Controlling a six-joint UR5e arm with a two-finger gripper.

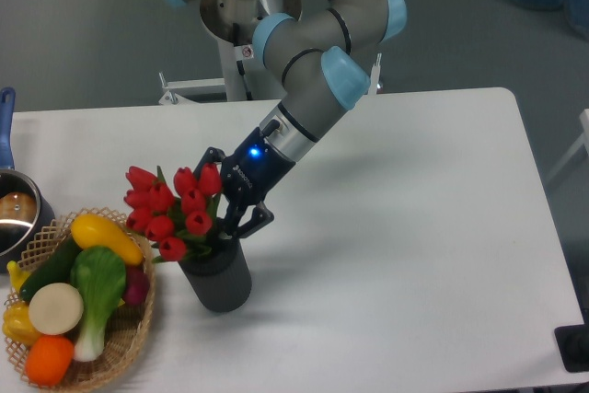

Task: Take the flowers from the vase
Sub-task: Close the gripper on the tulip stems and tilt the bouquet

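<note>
At the far left edge a shiny metal pot with a blue handle (pixel 13 218) sits on the white tabletop (pixel 414 227), and just in front of it a round wicker basket (pixel 124 342) holds colourful toy vegetables (pixel 87 287). Both stand near the task's things, so a sideways swing of the bunch could brush the basket or knock a vegetable out.

Next comes the bunch of red tulip buds with green leaves (pixel 170 207), leaning left out of the short dark grey ribbed vase (pixel 217 278). The stems go down into the vase mouth, so the flowers are not yet free of it. If the stems drag on the rim during a lift, my worry is that the light vase tips or rises with them.

Right of the buds, the black two-finger pincer (pixel 230 213) reaches in from the grey and blue robot arm (pixel 313 89). Its fingers appear pressed in around the stems just above the vase mouth, though leaves hide the contact. A hold on only some stems could let the bunch slip, tilt further left, or shed buds. A slanted pull could also scrape the vase across the tabletop.
</note>
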